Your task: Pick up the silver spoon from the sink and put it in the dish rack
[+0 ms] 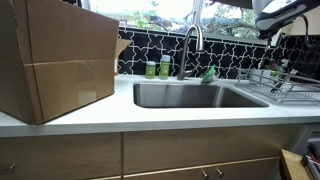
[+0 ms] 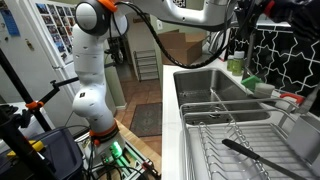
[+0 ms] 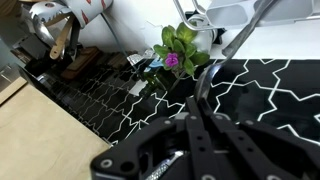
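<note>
The claw (image 3: pixel 200 100) is closed in the wrist view, dark fingers pressed together with the end of a thin silvery bar between them. It faces black patterned tiles (image 3: pixel 270 90) and a purple-flowered plant (image 3: pixel 178 50). The bar (image 3: pixel 248 30) slants out beyond the tips; I cannot tell whether it is the silver spoon, nor find the spoon elsewhere. In an exterior view the white counter (image 1: pixel 160 118) fronts the sink (image 1: pixel 190 95), which is open above. A cardboard box (image 1: pixel 55 60) crowds one side. The dish rack (image 1: pixel 285 85) sits on the other, under the arm (image 1: pixel 285 15). A faucet (image 1: pixel 192 45) and green bottles (image 1: pixel 157 68) stand behind.
</note>
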You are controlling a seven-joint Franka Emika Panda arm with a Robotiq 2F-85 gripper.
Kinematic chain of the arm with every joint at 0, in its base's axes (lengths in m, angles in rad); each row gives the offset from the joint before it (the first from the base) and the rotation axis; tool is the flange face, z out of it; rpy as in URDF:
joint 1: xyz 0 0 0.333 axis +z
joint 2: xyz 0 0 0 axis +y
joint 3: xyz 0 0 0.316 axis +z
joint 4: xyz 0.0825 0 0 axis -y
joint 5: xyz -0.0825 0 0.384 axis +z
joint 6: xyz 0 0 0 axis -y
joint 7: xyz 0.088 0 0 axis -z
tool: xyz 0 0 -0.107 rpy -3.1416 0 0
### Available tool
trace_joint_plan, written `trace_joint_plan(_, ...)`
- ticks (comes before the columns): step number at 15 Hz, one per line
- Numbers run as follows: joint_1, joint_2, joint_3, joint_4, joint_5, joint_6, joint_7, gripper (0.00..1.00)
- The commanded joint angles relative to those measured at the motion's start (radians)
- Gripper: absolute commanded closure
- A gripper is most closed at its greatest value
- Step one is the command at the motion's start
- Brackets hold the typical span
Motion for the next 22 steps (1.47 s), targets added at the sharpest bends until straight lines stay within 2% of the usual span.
trace_joint_plan(1, -0.031, 0.062, -0.018, 0.074, 0.053, 0.005, -0.024, 0.96)
trace_joint_plan(10, -0.061, 0.167, -0.027, 0.174, 0.138, -0.007, -0.03, 0.96)
trace_joint_plan(22, -0.056, 0.246, -0.005, 0.176, 0.125, -0.019, -0.006, 0.95)
